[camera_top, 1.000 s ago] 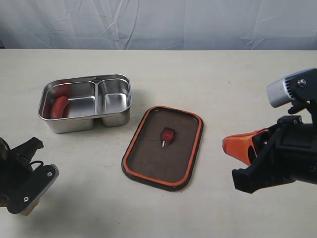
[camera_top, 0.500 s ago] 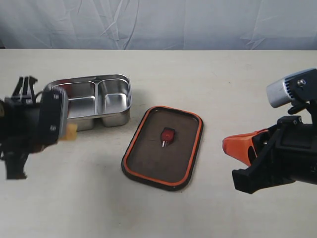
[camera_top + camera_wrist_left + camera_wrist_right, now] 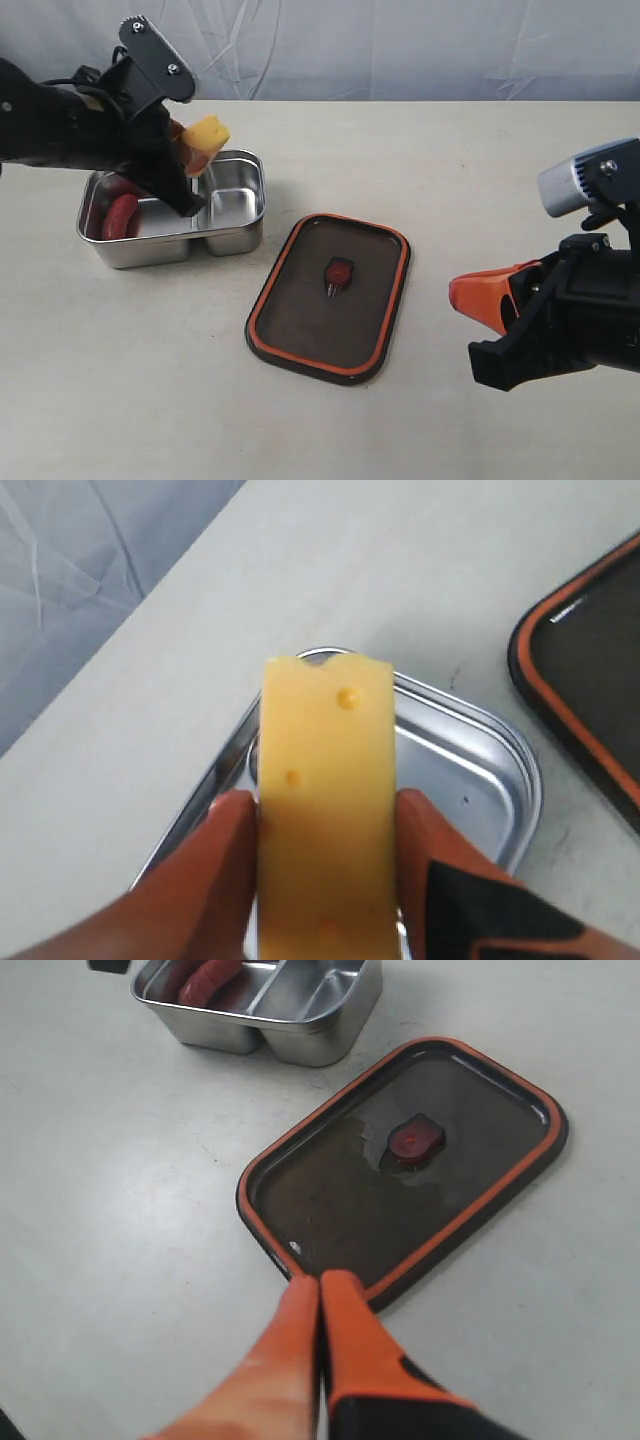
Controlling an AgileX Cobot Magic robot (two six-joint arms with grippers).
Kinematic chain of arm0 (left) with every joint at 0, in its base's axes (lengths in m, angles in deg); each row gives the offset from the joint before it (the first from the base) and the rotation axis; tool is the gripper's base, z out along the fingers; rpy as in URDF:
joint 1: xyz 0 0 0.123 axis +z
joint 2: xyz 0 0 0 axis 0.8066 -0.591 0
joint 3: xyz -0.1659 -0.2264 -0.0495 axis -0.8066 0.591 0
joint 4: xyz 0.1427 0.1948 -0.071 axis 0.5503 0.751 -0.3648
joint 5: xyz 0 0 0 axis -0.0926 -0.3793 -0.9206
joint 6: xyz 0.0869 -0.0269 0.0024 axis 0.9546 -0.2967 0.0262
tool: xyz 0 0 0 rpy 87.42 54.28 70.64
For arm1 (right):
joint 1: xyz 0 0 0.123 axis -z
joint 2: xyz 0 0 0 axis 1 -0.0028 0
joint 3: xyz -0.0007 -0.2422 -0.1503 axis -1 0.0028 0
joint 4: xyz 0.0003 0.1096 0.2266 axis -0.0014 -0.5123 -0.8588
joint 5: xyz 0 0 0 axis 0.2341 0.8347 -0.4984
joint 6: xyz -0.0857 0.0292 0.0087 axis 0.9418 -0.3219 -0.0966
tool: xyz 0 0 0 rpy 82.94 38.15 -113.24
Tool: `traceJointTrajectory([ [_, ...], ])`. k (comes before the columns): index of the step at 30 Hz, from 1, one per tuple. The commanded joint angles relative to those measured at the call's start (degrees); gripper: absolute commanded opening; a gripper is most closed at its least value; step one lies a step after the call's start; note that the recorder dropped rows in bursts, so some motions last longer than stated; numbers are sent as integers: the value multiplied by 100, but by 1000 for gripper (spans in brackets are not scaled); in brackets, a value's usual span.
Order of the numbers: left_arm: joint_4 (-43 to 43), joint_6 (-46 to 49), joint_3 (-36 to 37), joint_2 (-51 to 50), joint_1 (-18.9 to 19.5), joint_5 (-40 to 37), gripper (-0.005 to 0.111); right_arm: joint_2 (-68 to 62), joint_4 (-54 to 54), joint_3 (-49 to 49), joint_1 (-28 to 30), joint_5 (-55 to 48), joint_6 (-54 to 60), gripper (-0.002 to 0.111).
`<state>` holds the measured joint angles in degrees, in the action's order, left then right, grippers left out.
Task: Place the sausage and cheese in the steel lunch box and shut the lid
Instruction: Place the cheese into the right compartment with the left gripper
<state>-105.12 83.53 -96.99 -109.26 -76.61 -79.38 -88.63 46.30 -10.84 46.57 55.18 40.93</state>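
1. Fingers point(image 3: 215, 865) of the left gripper point(image 3: 325, 880) are parted only to the width of the cheese point(image 3: 325, 770) and clamp it on its two opposite sides.
2. The cheese is held in the air above the steel lunch box point(image 3: 235, 236). In the left wrist view it hangs over the smaller compartment and does not touch the steel.
3. The sausage point(image 3: 120, 215) lies in the larger compartment, against its outer end wall.
4. The right gripper point(image 3: 320, 1305) has its orange fingers pressed flat together with nothing between them.
5. In the exterior view the right gripper stands to the right of the lid point(image 3: 300, 325), apart from it.
6. The lid lies flat on the table point(image 3: 450, 160) just beside the box, not touching it. Its orange rim faces up and the red valve tab point(image 3: 338, 272) sits at its centre.
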Motion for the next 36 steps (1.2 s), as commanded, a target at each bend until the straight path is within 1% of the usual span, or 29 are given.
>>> traceJointTrajectory([
  [1, -702, -83, -480, -689, -2, 352, 0, 38, -88, 24, 35, 5, -10, 0],
  [5, -853, -83, -762, -1075, -2, 217, 0, 38, -129, 24, 35, -6, -10, 0],
  [7, -853, -83, -873, -1234, -2, 18, 4, 38, -129, 24, 35, -6, -10, 0],
  [8, -853, -83, -919, -1297, -2, -116, 7, 38, -129, 24, 35, -16, -10, 0],
  [10, -853, -83, -1005, -1436, -2, -285, 18, 38, -129, 24, 35, -18, -48, 0],
  [13, -875, -101, -1052, -1543, -2, -313, 38, 38, -129, 24, 35, -43, -157, 0],
  [16, -875, -100, -1066, -1554, -2, -302, 52, 38, -129, 24, 35, -79, -228, 0],
  [19, -875, -100, -1066, -1554, -2, -352, 60, 38, -129, 24, 35, -88, -267, 0],
  [21, -875, -100, -1066, -1554, -2, -392, 61, 38, -129, 24, 35, -88, -296, 0],
  [25, -875, -100, -1066, -1419, -2, -432, 61, 38, -129, 24, 35, -78, -452, 0],
  [27, -875, -100, -1066, -1242, -2, -476, 58, 38, -129, 24, 35, -65, -596, 0],
  [28, -875, -100, -1066, -1135, -2, -541, 54, 38, -129, 24, 35, -33, -697, 0],
  [30, -875, -100, -1066, -913, -2, -704, 41, 38, -119, 24, 35, 21, -870, 0],
  [32, -875, -100, -1066, -637, -2, -1003, 22, 38, -107, 24, 35, 151, -1119, 0],
  [34, -922, -162, -1066, -378, -2, -1363, 0, 38, -107, 24, 48, 342, -1363, 0],
  [36, -914, -540, -1012, -69, -2, -1632, 0, 38, -63, 24, 115, 473, -1531, 0],
])
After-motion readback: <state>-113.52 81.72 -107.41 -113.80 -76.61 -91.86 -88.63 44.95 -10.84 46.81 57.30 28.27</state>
